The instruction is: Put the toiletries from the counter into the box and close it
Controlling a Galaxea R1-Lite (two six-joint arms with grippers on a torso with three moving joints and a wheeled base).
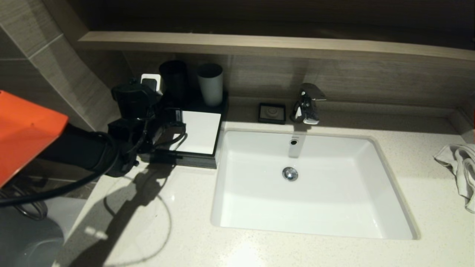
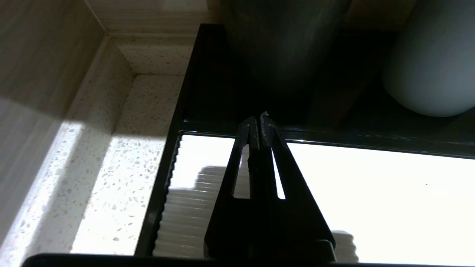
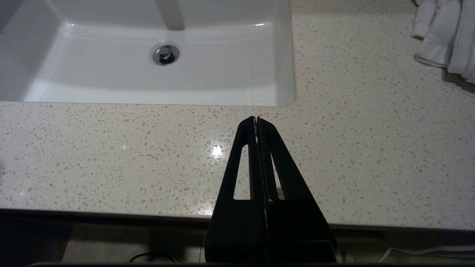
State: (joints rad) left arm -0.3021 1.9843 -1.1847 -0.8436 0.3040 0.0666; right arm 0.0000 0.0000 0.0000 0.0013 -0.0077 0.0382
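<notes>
Pressed together with nothing between them, the jaws of the left gripper (image 2: 259, 120) hover over the far edge of the box's white lid (image 2: 371, 193), at left of centre in the head view. That black box (image 1: 196, 159) sits closed on the counter (image 1: 185, 237) just left of the sink (image 1: 311, 185), with a dark cup (image 1: 173, 79) and a pale cup (image 1: 210, 83) standing on its rear section. Jaws of the right gripper (image 3: 256, 122) are likewise closed on nothing, above bare counter at the sink's near edge. A crumpled towel (image 1: 460, 170) lies at far right, a faucet (image 1: 308, 104) behind the basin.
</notes>
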